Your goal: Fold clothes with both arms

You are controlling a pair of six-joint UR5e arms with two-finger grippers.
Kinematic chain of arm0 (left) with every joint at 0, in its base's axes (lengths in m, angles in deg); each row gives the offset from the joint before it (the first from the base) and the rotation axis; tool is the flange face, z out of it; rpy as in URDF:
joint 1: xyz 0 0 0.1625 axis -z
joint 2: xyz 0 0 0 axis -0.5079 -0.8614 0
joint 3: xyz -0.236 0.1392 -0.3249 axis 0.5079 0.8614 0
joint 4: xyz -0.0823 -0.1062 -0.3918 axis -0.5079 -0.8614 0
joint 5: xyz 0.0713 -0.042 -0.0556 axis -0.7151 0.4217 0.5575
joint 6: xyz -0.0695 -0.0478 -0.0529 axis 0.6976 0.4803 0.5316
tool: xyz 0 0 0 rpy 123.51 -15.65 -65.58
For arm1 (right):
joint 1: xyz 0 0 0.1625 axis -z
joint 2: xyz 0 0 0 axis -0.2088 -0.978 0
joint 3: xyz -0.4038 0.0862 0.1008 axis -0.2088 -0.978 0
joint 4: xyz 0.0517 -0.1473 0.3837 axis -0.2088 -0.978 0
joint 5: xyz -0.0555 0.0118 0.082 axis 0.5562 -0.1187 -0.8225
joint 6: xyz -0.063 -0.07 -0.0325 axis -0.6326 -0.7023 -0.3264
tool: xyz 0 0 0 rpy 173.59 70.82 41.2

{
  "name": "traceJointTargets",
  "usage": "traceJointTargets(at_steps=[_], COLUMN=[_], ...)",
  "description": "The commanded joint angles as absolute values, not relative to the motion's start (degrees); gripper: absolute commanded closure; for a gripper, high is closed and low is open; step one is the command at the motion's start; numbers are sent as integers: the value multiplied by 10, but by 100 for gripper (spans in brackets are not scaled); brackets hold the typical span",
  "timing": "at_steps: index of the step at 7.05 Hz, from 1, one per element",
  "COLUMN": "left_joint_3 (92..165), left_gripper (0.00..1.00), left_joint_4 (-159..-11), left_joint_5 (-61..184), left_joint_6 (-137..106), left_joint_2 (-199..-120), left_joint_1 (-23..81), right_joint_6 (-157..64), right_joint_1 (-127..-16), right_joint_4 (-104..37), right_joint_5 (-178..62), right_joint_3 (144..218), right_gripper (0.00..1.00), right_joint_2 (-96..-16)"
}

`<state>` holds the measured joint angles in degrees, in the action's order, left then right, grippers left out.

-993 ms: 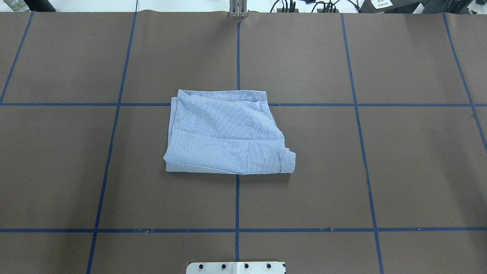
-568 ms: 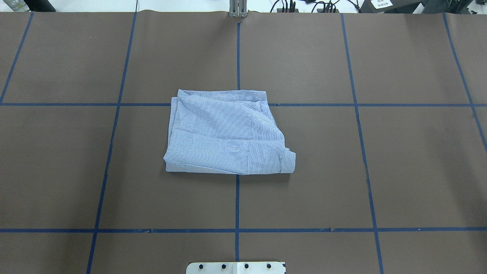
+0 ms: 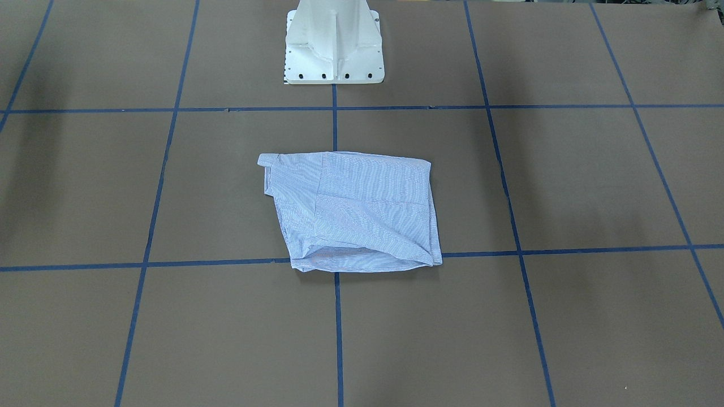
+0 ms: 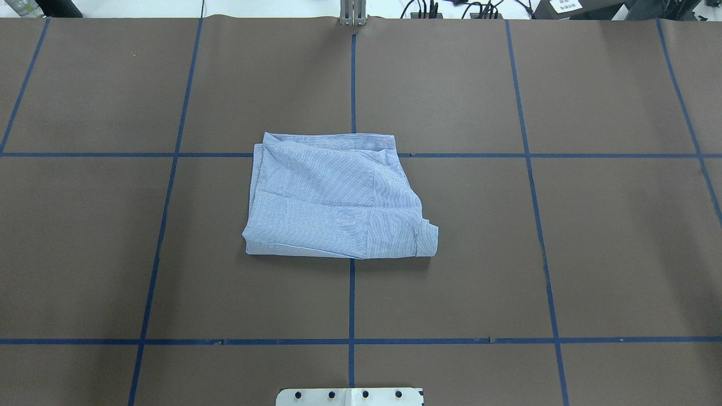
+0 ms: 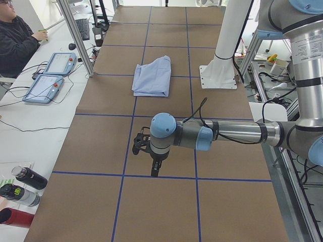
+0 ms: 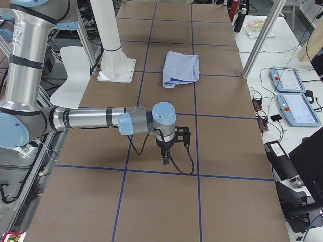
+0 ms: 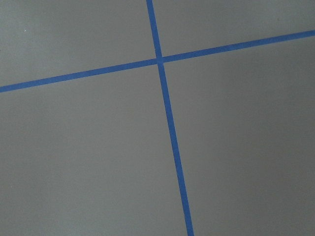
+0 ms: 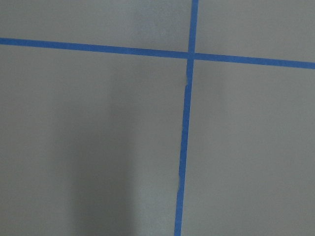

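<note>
The shirt [image 4: 338,197] lies at the middle of the desk [image 4: 592,254], long axis nine-to-three o'clock. The left fingers [image 5: 155,170] and right fingers [image 6: 165,160] hang well apart from it, neither nearer; whether they are clenched I cannot tell.

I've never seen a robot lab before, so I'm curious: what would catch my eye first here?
A folded light blue striped shirt lies alone near the middle of the brown table, which is marked with a blue tape grid. Two silver arms stand out next: the left arm and the right arm each reach out over bare table toward opposite ends, far from the shirt.
</note>
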<state>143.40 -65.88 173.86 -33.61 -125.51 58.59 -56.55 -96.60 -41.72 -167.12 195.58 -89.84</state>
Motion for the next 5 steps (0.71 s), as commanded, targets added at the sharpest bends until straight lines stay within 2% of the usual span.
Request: traceJointTargets(at_steps=[1, 5], left_joint_3=[1434, 1433], left_gripper=[0, 0], left_joint_4=[-659, -659], left_joint_5=[1739, 1738], left_joint_6=[-336, -336], left_joint_2=[-1253, -1253], left_joint_1=[586, 586], right_joint_6=[-566, -561], right_joint_1=[-966, -966], right_joint_4=[-417, -416], right_joint_5=[-1671, -1671], right_joint_3=[1957, 1957], right_gripper=[0, 0], right_joint_2=[-898, -898])
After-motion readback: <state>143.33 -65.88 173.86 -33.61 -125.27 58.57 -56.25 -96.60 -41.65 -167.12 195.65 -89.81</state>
